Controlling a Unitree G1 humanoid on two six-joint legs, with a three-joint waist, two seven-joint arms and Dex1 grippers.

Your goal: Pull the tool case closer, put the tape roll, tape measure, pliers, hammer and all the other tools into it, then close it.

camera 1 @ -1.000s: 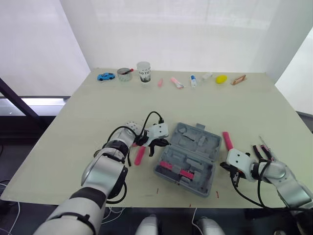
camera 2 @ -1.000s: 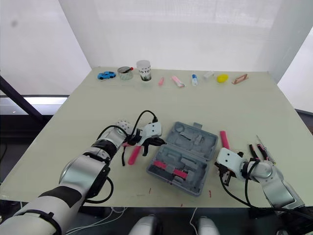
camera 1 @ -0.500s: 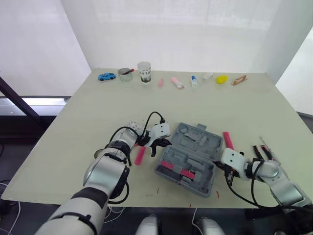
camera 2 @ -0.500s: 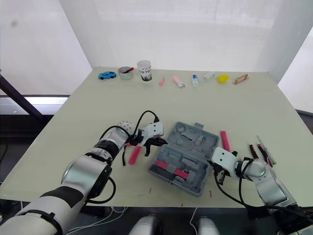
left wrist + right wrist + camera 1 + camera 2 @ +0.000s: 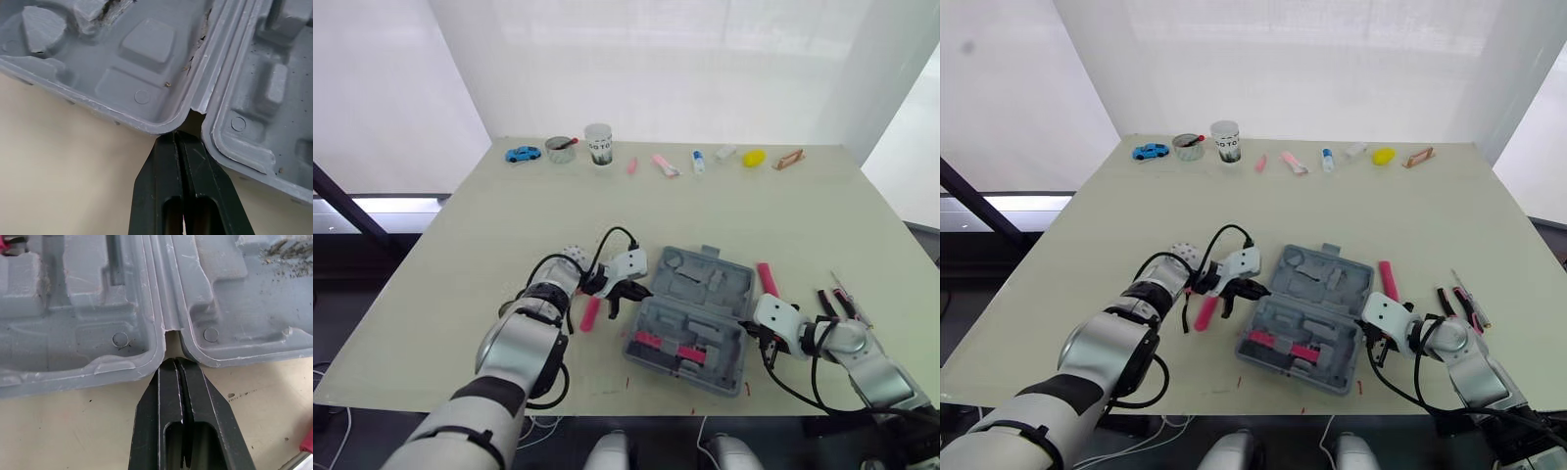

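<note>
In front of you, tool case [image 5: 690, 318]: lies open and askew on the near part of the table, both grey halves flat. The near half holds pink-handled tools [image 5: 668, 345].
Your left gripper [image 5: 177, 139]: fingers pressed together with nothing between them. The tips sit at the notch where the two halves meet on the case's left edge. You cannot tell whether they touch the rim.
Your right gripper [image 5: 177, 364]: fingers likewise closed and empty. The tips sit at the matching notch on the case's right edge, with contact unclear.
Left of case: pink-handled tool [image 5: 590, 313] lies on the table, just beside your left gripper.
Right of case: pink bar [image 5: 768, 279] lies near the far half. Pliers [image 5: 829, 304] and a thin tool [image 5: 850, 297] lie further right, beyond your right arm.
Table [image 5: 509, 225]: pale cream top, with small red marks [image 5: 747, 389] near the front edge.
Far edge, left to right: blue toy car [image 5: 520, 154], small bowl [image 5: 559, 149], cup [image 5: 598, 144], two pink items [image 5: 664, 164], small bottle [image 5: 698, 162], yellow object [image 5: 754, 157], tan piece [image 5: 788, 159].
Room: white translucent panels stand behind the table, and a dark bar [image 5: 342, 201] slants at the left.
</note>
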